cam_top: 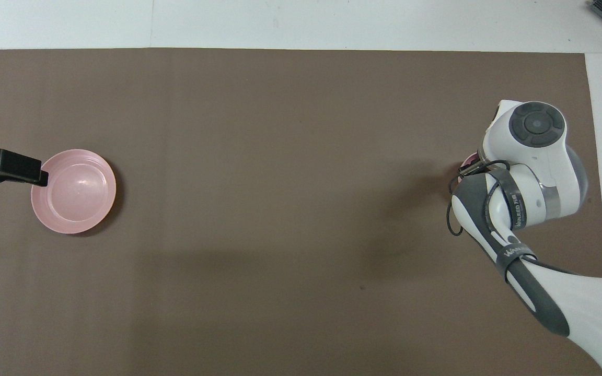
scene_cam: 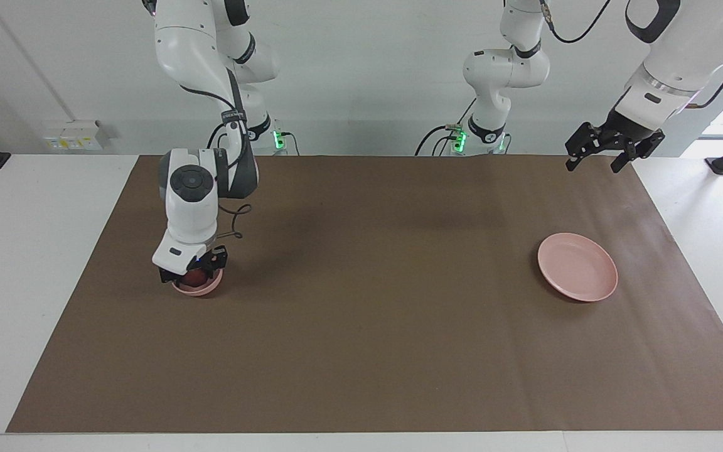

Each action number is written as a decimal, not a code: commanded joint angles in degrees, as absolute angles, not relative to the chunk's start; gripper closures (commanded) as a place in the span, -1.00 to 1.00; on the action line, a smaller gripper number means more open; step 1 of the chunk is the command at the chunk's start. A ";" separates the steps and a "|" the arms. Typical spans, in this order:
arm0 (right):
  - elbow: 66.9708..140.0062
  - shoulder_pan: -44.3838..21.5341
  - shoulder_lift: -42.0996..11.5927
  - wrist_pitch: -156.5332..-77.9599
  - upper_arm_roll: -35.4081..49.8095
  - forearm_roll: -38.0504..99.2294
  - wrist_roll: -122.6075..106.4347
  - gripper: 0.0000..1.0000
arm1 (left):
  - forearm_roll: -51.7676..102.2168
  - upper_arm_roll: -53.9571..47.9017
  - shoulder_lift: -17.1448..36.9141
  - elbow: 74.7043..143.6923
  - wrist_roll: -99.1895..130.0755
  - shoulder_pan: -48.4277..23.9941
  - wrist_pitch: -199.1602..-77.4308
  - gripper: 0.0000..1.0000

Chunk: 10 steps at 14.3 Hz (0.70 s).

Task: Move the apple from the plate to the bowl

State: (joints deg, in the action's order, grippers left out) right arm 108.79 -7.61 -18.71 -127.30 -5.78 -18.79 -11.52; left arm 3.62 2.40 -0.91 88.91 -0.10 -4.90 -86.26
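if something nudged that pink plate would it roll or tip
Probably neither: the plate is wide, shallow and lies flat on the brown mat, so it would likely slide. It looks light and stiff, like plastic.

We saw the plate (cam_top: 73,191) bare at the left arm's end, the left gripper (cam_top: 24,171) over its rim. The right arm (cam_top: 520,203) covered the bowl (cam_top: 469,159).
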 commanded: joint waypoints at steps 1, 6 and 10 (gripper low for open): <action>109.78 -6.42 -18.19 -128.85 -5.36 -17.75 -11.77 0.11 | 2.20 2.64 -1.23 88.33 0.79 -5.45 -85.43 -1.00; 109.78 -6.24 -18.19 -128.94 -5.36 -17.75 -11.87 -0.72 | 2.20 2.90 -1.32 88.33 -0.17 -5.45 -85.61 -1.00; 109.78 -6.15 -18.28 -129.37 -5.36 -17.75 -11.87 -0.96 | 2.46 3.16 -1.75 88.59 -2.11 -5.36 -85.61 -1.00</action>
